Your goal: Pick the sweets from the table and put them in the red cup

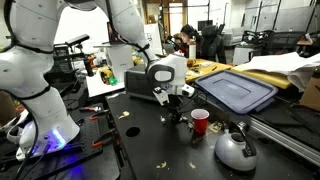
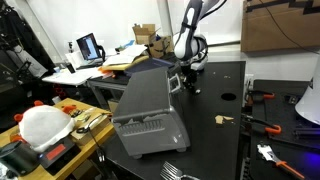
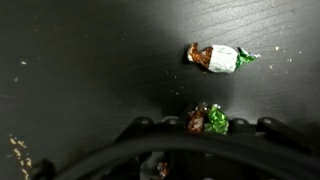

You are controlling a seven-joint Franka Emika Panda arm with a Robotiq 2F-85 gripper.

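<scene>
Hand (image 1: 172, 113) is low over the counter (image 1: 140, 145), red cup (image 1: 200, 121) just beside it at three o'clock. In the wrist view, green-tipped sweet (image 3: 207, 120) sits at the hand's edge, white sweet (image 3: 220, 57) at twelve o'clock. Grip's murky, so I can't tell if it's clamped.

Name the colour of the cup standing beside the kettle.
Red outside, pale inside. The cup shows best in an exterior view.
</scene>
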